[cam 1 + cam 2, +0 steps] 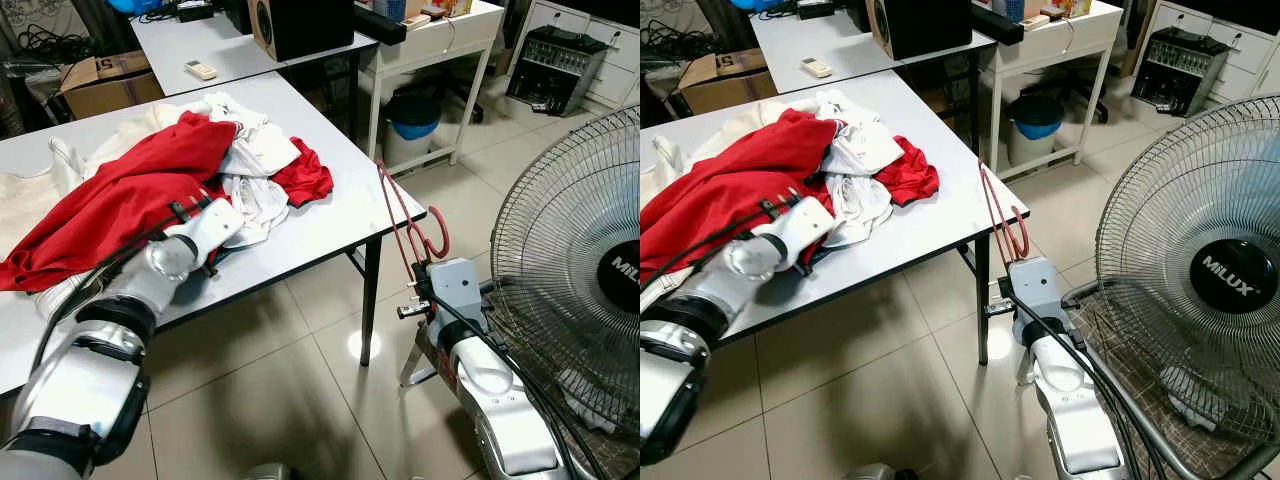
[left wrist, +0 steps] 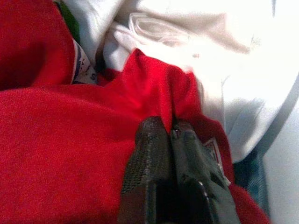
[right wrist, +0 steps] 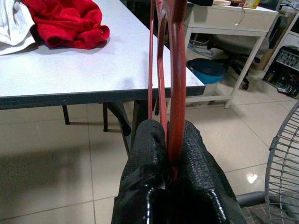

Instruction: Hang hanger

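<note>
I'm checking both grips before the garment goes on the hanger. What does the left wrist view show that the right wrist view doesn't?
Left wrist view: the left gripper shut on a fold of the red garment, white clothes beside it.

Right wrist view: the right gripper shut on the red hanger, near the table edge, with tiled floor and a fan grille.

Both: black fingers clamped on something red.
</note>
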`<state>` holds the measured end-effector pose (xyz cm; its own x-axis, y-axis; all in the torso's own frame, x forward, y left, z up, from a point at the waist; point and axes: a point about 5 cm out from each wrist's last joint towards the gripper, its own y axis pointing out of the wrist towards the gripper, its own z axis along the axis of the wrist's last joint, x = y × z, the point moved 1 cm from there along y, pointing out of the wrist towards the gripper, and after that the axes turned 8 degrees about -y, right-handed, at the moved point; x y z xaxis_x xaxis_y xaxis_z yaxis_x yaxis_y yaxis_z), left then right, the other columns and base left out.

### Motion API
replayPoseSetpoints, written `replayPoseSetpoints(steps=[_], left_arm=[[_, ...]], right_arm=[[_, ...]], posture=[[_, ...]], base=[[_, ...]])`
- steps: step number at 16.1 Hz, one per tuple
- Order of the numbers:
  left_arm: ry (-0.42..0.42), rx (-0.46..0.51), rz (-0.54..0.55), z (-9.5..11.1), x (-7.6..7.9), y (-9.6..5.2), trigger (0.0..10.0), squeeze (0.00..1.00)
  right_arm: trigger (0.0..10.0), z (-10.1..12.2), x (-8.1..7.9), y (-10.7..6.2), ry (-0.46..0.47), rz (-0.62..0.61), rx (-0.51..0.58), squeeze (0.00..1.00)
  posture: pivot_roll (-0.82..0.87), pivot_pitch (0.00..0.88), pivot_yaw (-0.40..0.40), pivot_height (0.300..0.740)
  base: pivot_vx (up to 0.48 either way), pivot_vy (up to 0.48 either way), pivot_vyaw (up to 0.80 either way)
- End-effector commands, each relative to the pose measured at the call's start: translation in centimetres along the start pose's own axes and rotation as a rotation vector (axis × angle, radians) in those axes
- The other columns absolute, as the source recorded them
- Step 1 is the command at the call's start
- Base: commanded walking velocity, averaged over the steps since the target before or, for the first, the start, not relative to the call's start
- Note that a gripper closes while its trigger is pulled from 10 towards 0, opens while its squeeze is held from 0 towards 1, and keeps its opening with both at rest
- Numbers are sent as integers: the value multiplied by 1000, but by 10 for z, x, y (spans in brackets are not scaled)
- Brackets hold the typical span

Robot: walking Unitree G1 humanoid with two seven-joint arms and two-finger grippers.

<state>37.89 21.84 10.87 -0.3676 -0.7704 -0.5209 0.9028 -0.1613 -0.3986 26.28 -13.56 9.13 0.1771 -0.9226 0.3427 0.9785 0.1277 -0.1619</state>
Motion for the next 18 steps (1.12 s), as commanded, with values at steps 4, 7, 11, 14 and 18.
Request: replayPoseSetpoints(steps=[4,7,11,14,18], left_arm=[[-322,290,-401,33,-20,-25,0,0],[-527,550,-707,81,-38,-69,0,0],[-694,894,-836,126,-60,-110,0,0],[-821,1038,-870,137,-83,-131,0,0],[-890,1023,-980,133,-66,-137,0,0]], right_arm=[[10000,1,5,-3,0,-27,7,0],[10000,2,2,-1,0,-8,9,0],[10000,4,0,3,-1,5,17,0],[10000,3,0,2,-3,6,15,0],[10000,2,2,0,-1,-8,12,0]], posture=[[34,5,117,740],[53,6,101,740],[59,7,92,740],[58,7,98,740],[48,6,108,740]], base=[[0,0,0],[0,0,0],[0,0,0],[0,0,0],[0,0,0]])
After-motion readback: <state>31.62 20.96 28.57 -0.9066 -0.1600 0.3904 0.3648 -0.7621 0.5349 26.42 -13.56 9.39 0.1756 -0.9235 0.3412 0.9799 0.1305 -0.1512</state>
